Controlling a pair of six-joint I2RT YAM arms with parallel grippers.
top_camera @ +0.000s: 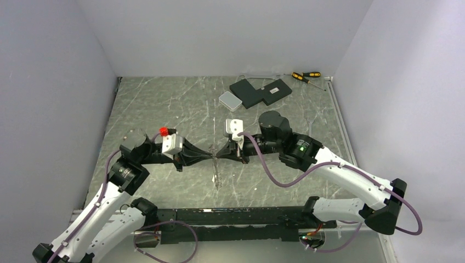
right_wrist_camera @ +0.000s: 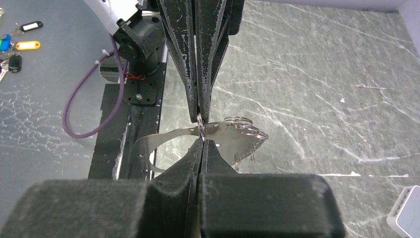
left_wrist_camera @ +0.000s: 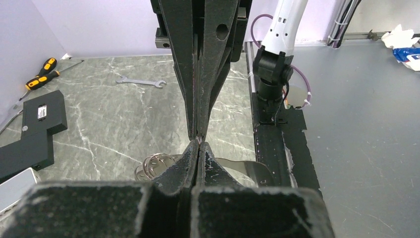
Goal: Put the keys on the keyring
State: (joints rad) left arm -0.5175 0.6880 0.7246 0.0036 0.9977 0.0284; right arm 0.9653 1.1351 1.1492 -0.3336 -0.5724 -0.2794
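Note:
My left gripper [top_camera: 211, 156] and right gripper [top_camera: 219, 155] meet tip to tip over the middle of the table, both with jaws closed. Between the tips they pinch the thin silvery wire of the keyring [right_wrist_camera: 199, 128]. A flat curved silvery metal piece [right_wrist_camera: 223, 136] hangs from it well above the table, with several small wire rings [right_wrist_camera: 247, 126] along its edge. It shows edge-on in the top view [top_camera: 216, 174] and partly in the left wrist view [left_wrist_camera: 156, 166]. I cannot make out single keys. The rest of the loop is hidden by the fingers.
A silvery wrench [left_wrist_camera: 140, 82] lies on the marble. A black block [top_camera: 260, 91], a small white box [top_camera: 230, 100] and yellow-black screwdrivers [top_camera: 305, 76] are at the back. The black base rail [top_camera: 230, 216] runs along the near edge. Tagged keys [right_wrist_camera: 20, 34] lie off the table.

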